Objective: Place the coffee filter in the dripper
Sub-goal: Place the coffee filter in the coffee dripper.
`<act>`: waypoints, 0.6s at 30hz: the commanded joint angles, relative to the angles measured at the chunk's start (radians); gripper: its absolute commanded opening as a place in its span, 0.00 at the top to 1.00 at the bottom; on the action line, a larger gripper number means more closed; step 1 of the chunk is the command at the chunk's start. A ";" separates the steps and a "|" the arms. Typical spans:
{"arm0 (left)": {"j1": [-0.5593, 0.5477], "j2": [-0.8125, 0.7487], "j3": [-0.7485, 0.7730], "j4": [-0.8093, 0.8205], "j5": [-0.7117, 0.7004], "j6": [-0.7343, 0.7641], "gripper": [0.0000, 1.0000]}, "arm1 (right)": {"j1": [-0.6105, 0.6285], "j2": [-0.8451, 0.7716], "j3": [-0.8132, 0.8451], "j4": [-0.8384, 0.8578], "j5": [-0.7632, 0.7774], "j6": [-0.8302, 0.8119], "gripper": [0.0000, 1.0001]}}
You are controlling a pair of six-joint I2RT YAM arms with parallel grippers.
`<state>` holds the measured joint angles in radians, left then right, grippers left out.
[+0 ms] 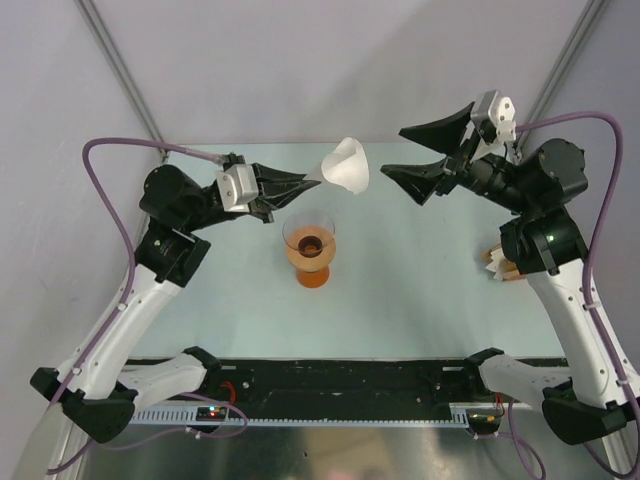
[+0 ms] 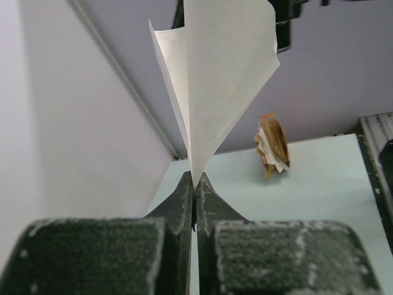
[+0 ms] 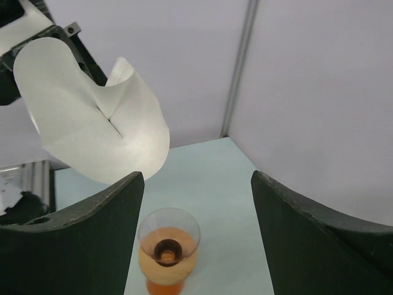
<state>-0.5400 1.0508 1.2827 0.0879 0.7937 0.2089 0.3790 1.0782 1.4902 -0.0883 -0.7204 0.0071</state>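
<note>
Roughly halfway: left fingers (image 1: 290, 183) pinch the coffee filter (image 1: 345, 165) by its tip, airborne just behind the dripper (image 1: 310, 250). Right fingers (image 1: 420, 180) are spread, empty. Seating it is still to do.

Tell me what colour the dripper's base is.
Orange; the dripper shows best in the top external view.

Your count: one coffee filter (image 1: 346, 165), one dripper (image 1: 309, 248), one stack of paper fans (image 1: 500, 264), one worktop (image 1: 420, 300); two grippers, namely left gripper (image 1: 319, 181) and right gripper (image 1: 392, 150).
</note>
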 commanded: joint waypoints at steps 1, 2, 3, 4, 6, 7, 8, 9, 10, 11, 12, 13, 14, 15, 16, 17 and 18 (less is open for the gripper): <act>0.006 -0.002 0.000 0.089 0.123 -0.048 1.00 | -0.007 0.035 0.043 0.127 -0.139 0.113 0.25; 0.006 0.000 0.001 0.090 0.133 -0.049 1.00 | -0.003 0.045 0.045 0.143 -0.155 0.126 0.25; 0.006 0.001 0.002 0.091 0.142 -0.049 1.00 | 0.002 0.055 0.050 0.152 -0.167 0.137 0.25; 0.006 0.003 0.002 0.091 0.147 -0.051 1.00 | 0.007 0.062 0.054 0.163 -0.179 0.145 0.25; 0.005 0.008 0.005 0.092 0.158 -0.063 1.00 | 0.020 0.077 0.064 0.176 -0.198 0.158 0.25; 0.006 0.010 0.005 0.092 0.164 -0.066 1.00 | 0.028 0.084 0.068 0.178 -0.206 0.161 0.25; 0.005 0.011 0.003 0.093 0.168 -0.071 1.00 | 0.035 0.088 0.070 0.179 -0.213 0.163 0.26; 0.004 0.013 0.003 0.093 0.173 -0.075 1.00 | 0.044 0.092 0.072 0.179 -0.221 0.161 0.26; 0.004 0.017 0.005 0.093 0.179 -0.082 1.00 | 0.051 0.095 0.072 0.173 -0.226 0.150 0.27; 0.004 0.020 0.006 0.093 0.190 -0.089 1.00 | 0.063 0.099 0.075 0.162 -0.228 0.136 0.27; 0.004 0.025 0.010 0.093 0.202 -0.101 1.00 | 0.073 0.103 0.078 0.141 -0.229 0.106 0.27; 0.003 0.028 0.012 0.092 0.216 -0.113 0.99 | 0.087 0.107 0.086 0.122 -0.225 0.077 0.28; 0.003 0.033 0.015 0.093 0.228 -0.126 0.98 | 0.099 0.112 0.095 0.083 -0.219 0.037 0.30; 0.004 0.037 0.017 0.093 0.243 -0.137 0.96 | 0.111 0.117 0.103 0.038 -0.209 -0.001 0.31; 0.004 0.039 0.017 0.092 0.255 -0.148 0.95 | 0.121 0.124 0.113 0.007 -0.200 -0.042 0.34; 0.004 0.041 0.018 0.093 0.261 -0.156 0.95 | 0.128 0.128 0.119 -0.022 -0.195 -0.068 0.37; 0.004 0.042 0.016 0.093 0.261 -0.163 0.94 | 0.132 0.131 0.124 -0.039 -0.194 -0.085 0.44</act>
<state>-0.5400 1.0870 1.2827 0.1501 1.0012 0.1074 0.4839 1.1984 1.5528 -0.0303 -0.9169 0.0467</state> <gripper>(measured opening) 0.048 0.644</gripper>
